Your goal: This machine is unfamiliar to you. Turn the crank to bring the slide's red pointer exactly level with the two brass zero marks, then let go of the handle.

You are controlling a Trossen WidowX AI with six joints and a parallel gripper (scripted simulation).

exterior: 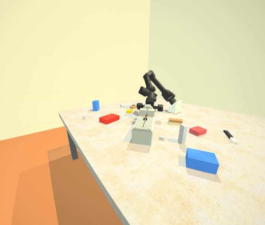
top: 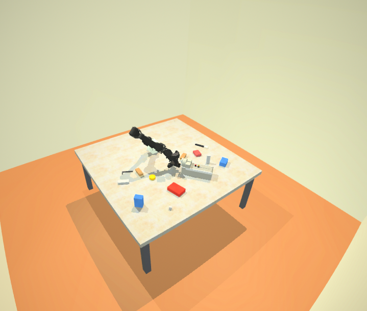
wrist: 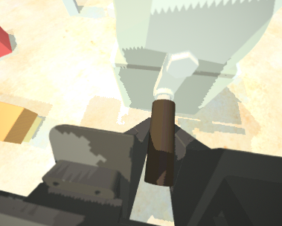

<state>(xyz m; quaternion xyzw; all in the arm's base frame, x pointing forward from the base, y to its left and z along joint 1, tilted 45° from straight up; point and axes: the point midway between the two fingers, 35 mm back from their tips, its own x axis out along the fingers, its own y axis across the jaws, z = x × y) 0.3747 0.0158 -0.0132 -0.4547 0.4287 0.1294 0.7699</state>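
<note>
Probably mid-cranking, with the pincer (top: 176,162) (exterior: 149,106) (wrist: 158,123) closed on the brown handle (wrist: 163,126); next, gently level the red pointer (top: 195,165) (exterior: 146,116) before releasing.

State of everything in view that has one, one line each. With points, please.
fingers: shut on the crank handle
crank handle (wrist: 162,143): held
red pointer (top: 195,165) (exterior: 146,116): near the zero marks, exact level can't be told
grey upright block (top: 208,159) (exterior: 182,134): standing
red slab (top: 176,189) (exterior: 109,118): lying flat

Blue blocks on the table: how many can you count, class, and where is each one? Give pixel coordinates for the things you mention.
2. In the top view, the left blue block (top: 138,200) (exterior: 96,105) is near the table's (top: 109,150) (exterior: 152,193) (wrist: 65,67) lower-left edge; the right blue block (top: 223,162) (exterior: 201,161) is near its right corner.
</note>
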